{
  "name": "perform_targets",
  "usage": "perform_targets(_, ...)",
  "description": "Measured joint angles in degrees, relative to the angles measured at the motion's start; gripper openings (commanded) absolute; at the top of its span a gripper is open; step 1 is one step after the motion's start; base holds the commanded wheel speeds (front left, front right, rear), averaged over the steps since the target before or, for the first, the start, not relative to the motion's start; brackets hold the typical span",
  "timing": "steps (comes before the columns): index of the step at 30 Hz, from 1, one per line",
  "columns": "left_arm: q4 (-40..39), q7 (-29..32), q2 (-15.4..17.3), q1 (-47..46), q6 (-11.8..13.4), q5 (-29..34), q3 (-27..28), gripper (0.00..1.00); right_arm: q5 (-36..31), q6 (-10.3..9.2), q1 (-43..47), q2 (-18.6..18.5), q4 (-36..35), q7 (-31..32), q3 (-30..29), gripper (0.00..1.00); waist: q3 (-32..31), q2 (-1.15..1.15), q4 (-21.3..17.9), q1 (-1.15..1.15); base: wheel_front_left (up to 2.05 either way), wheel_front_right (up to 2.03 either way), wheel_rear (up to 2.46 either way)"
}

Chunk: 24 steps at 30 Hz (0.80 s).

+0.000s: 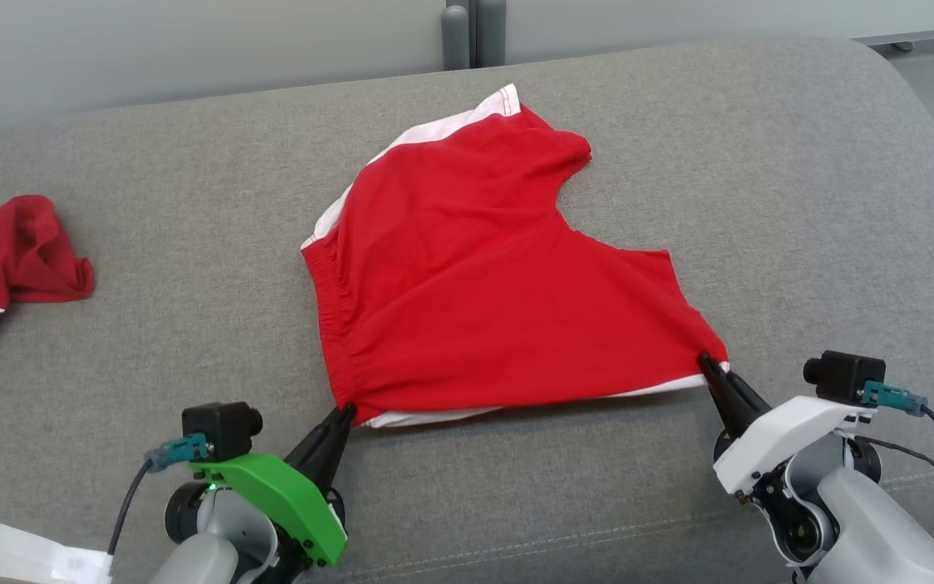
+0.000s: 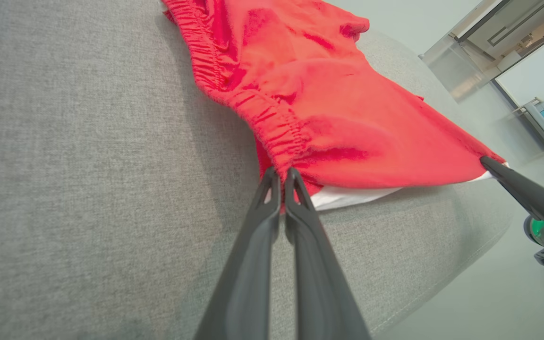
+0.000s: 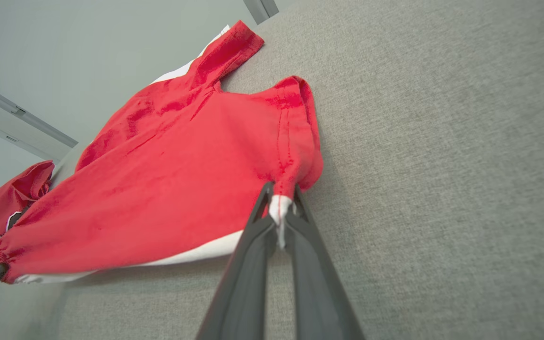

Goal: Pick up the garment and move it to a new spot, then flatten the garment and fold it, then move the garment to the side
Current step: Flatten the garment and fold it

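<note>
Okay, my left gripper [image 1: 344, 411] and right gripper [image 1: 705, 360] pinch corners of the red white-trimmed fabric shorts [image 1: 475, 284]; uneven tugging could slip one.

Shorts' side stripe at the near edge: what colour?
White side stripe on bright red shorts; clearest in the head view.

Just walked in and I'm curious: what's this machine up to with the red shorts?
The robot grips the red shorts by their two near corners: its left hand is shut on the waistband end, its right hand on a leg hem. The near edge is stretched between them; the rest lies on the grey cushion. A darker red garment sits crumpled to the robot's left.
</note>
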Motion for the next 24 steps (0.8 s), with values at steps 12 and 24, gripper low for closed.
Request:
perform_targets(12, 0.77, 0.44, 0.69, 2.4, 1.08, 0.46, -1.14, 0.0, -3.97, 0.47, 1.44, -0.55, 3.2, -1.0, 3.55, 0.15, 0.34, 0.0, 0.06, 0.0, 0.0, 0.0, 0.0)
perform_targets(24, 2.53, -1.37, 0.29, 2.4, 2.69, 1.49, -1.0, 1.0, -4.7, 0.42, 1.25, -0.18, 5.97, -3.55, 3.07, 1.0, 1.08, 0.0, -0.33, 0.0, 0.0, 0.0, 0.0)
